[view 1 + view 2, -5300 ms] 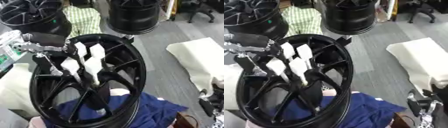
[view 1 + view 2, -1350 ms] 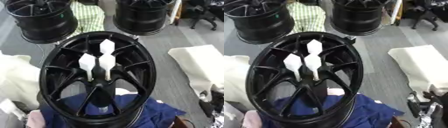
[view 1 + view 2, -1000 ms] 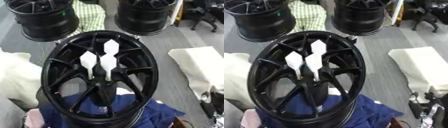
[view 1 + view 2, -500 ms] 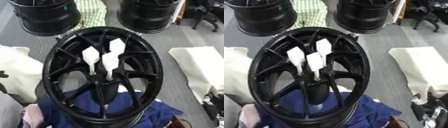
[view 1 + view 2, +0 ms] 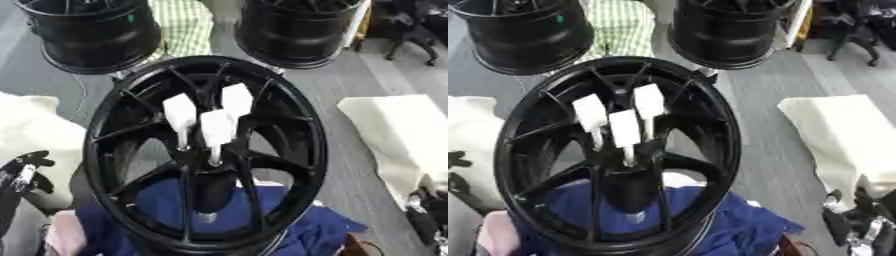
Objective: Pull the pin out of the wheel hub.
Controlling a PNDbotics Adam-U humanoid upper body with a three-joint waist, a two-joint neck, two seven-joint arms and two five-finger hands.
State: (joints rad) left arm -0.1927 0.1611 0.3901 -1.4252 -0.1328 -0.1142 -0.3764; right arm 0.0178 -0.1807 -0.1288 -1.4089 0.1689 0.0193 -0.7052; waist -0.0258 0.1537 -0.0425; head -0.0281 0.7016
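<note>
Pins (image 5: 216, 129) stand white at the centre of the black wheel hub (image 5: 289, 105). My left hand (image 5: 19, 172) waits apart, fingers indistinct. Reaching askew, I could jam one or tip the hub.

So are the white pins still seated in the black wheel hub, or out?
Still in. Three white pins stand with their thin ends in the centre of the black spoked wheel hub; no hand is touching them.
</note>
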